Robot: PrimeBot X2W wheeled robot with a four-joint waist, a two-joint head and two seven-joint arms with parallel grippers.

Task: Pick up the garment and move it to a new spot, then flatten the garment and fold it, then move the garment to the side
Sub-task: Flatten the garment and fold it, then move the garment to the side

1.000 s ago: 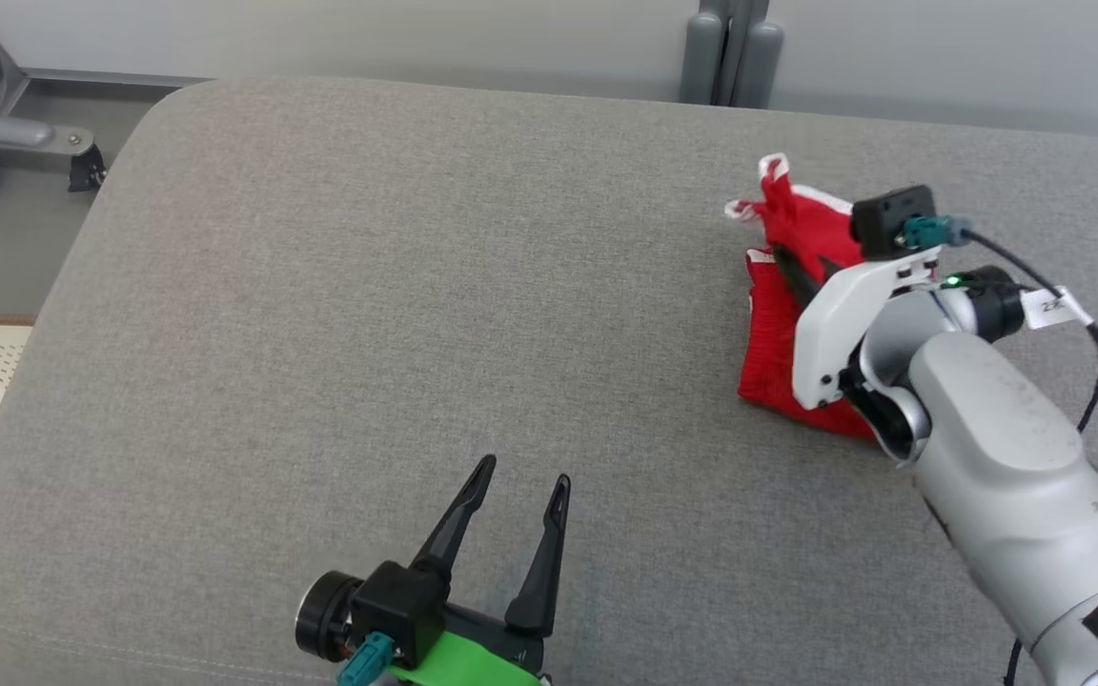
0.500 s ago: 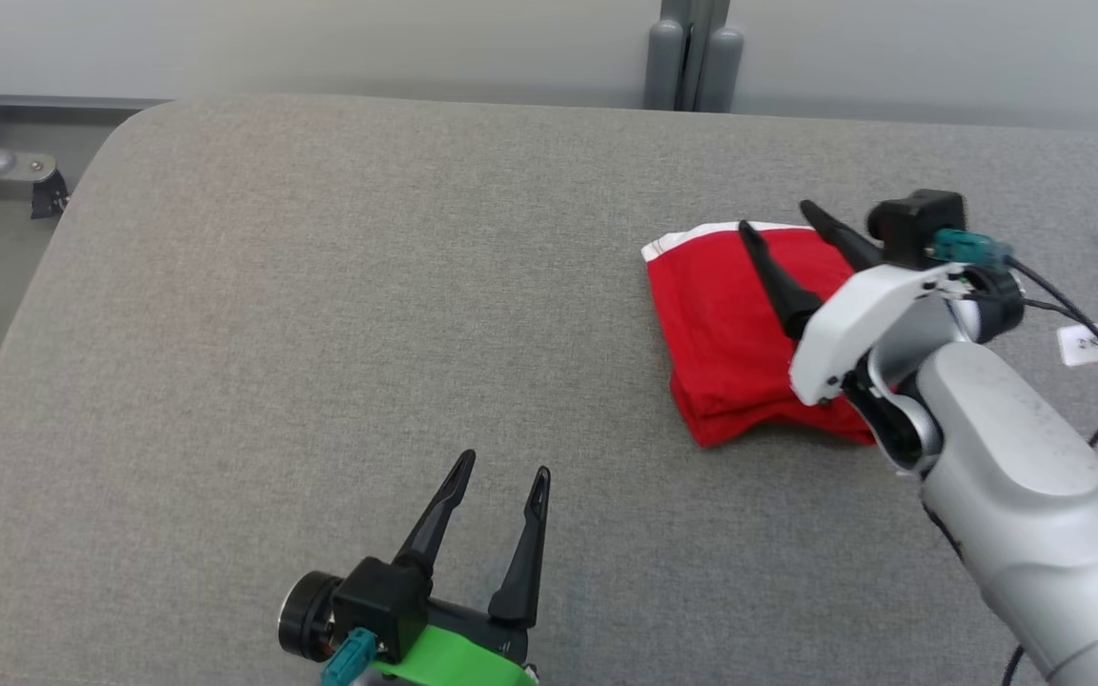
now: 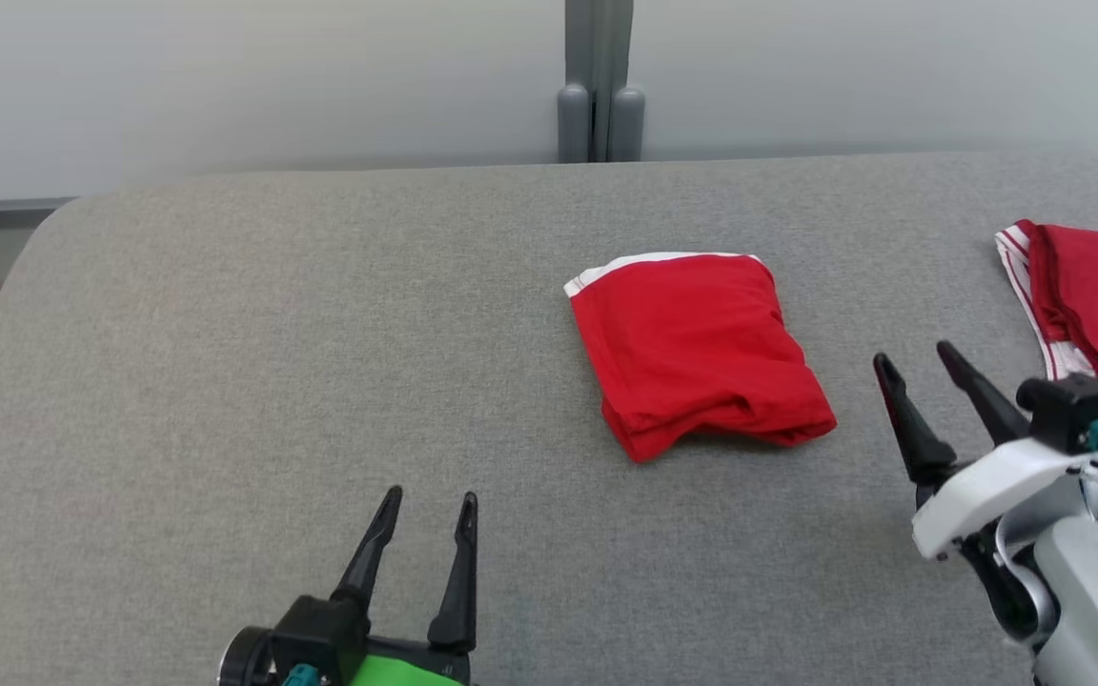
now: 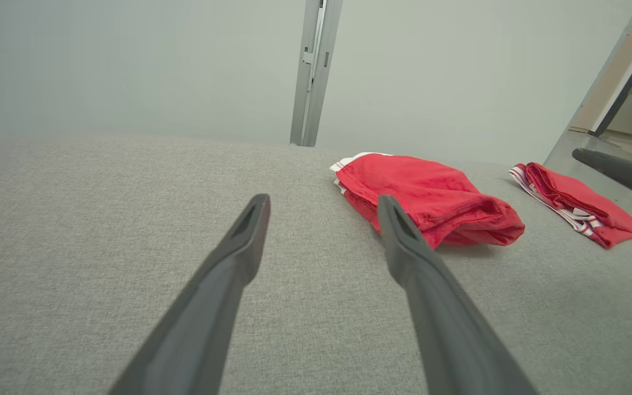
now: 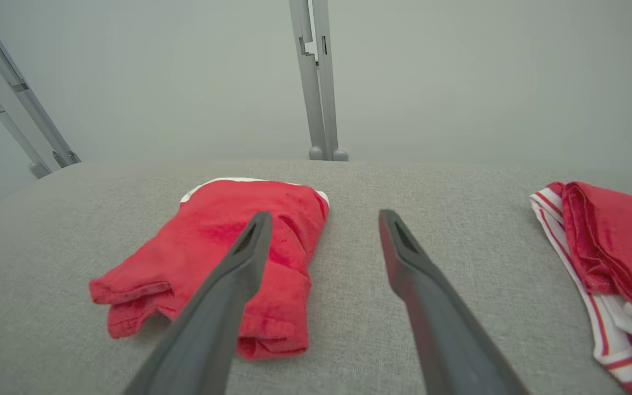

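Left gripper (image 3: 432, 495) is held spread, empty, above the grey table (image 3: 225, 333). Folded red garment (image 3: 697, 353) is laid mid-table — long axis near-to-far, white-trimmed edge pointed toward the wall (image 3: 225, 86). Right gripper (image 3: 913, 354) is held spread, empty, beside it — second red garment (image 3: 1097, 305) is seen far right.

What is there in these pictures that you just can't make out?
The second red garment: the head view's right edge cuts it off, so its full shape is unknown.
The folded red garment: its own top layer hides the inner folds and underside in every view, and what kind of garment it is stays unclear.
The left gripper: the head view's bottom edge cuts off its base and arm.
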